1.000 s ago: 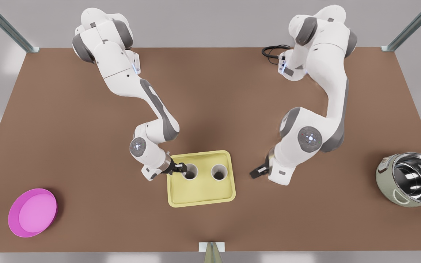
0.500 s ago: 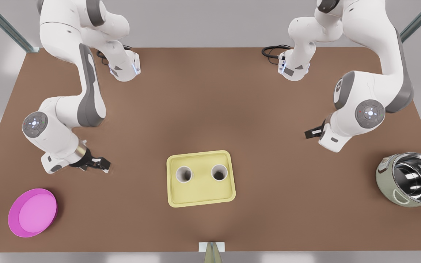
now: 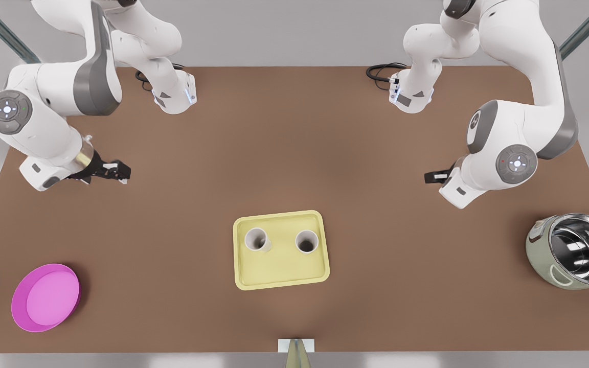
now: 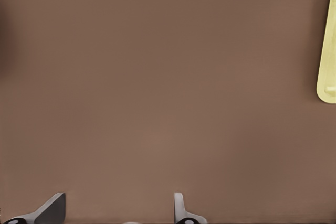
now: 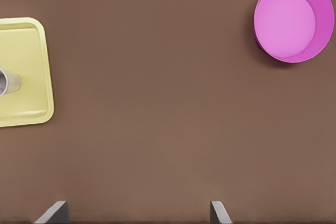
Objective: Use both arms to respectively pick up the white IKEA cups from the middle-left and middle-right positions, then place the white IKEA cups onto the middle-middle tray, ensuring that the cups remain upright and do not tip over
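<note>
cups (image 3: 256, 239) on tray (image 3: 284, 278): likely light, stiff, slick, tippy | best hold: mid-wall, squeezed gently | left tool (image 3: 433, 177), right tool (image 3: 115, 171): fingers apart, empty, above counter (image 3: 294, 153)

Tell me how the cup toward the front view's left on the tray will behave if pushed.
The cup is narrow and handle-free, so a push near its rim would probably tip it. It looks small and thin-walled, so it is likely light. The tray's low rim might stop a slide, but hardly a topple.
</note>
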Motion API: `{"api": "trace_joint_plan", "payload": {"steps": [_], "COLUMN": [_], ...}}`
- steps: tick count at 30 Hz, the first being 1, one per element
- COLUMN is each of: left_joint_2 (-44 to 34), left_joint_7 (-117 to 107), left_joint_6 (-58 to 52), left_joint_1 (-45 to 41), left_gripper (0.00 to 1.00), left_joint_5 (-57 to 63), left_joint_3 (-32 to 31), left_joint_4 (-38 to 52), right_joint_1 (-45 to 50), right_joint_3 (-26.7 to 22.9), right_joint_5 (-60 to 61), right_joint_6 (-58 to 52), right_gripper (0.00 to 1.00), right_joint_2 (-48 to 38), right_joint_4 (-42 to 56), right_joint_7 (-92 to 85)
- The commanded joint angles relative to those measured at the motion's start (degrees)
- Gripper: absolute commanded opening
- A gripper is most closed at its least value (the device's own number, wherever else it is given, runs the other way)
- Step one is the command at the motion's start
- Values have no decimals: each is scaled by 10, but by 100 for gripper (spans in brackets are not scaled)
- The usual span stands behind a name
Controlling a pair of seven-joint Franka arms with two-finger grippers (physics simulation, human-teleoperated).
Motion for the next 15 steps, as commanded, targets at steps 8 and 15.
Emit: {"api": "trace_joint_plan", "payload": {"steps": [8, 15], "left_joint_2": [4, 4], "left_joint_7": [87, 87], "left_joint_6": [-10, -10], "left_joint_1": [-1, -4], "left_gripper": [100, 100], "left_joint_5": [-1, -1], "left_joint_3": [0, -2], "left_joint_4": [1, 0], "right_joint_1": [1, 1], "right_joint_3": [-3, -4], "right_joint_5": [4, 5], "right_joint_6": [-28, -28], "right_gripper": [100, 100], "right_joint_2": [2, 3], "right_joint_4": [6, 6], "right_joint_7": [-18, -19]}}
